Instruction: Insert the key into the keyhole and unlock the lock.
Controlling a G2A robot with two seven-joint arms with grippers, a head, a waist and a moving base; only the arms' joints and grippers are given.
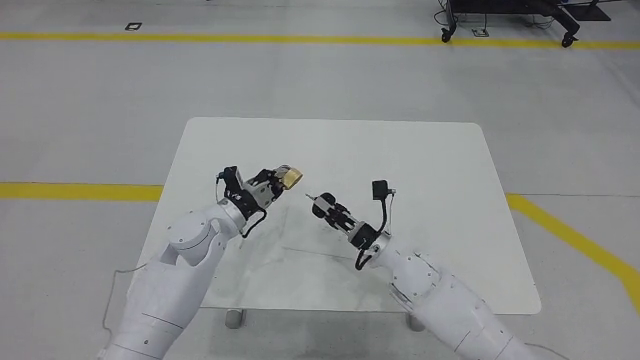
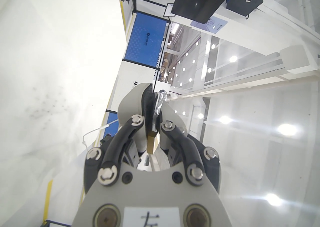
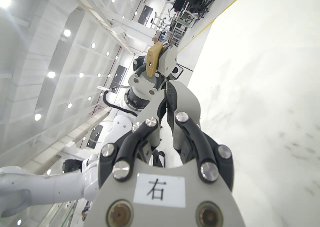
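The white desk [image 1: 430,160] carries nothing but the two arms held over it, both coming in from its near edge. The left gripper [image 1: 276,179] is above the desk a little left of the middle, between the far and near edges, with its fingers clamped on the lock [image 1: 289,175]. In the left wrist view the pads [image 2: 147,102] pinch the silver shackle, and the brass body [image 2: 150,143] sits between the fingers nearer the palm. The right gripper [image 1: 318,203] is just beside it, near the desk's middle, pointing at the lock but not touching it. Its fingers [image 3: 175,95] are pressed tightly together. The key [image 1: 311,198] shows as a small pale tip jutting from them toward the lock, too small to make out its shape. From the right wrist view the lock [image 3: 153,59] faces that gripper with its narrow bottom side, where the keyhole [image 3: 149,63] is a small dark slot. The lock lies against the side of the left gripper's grey finger.
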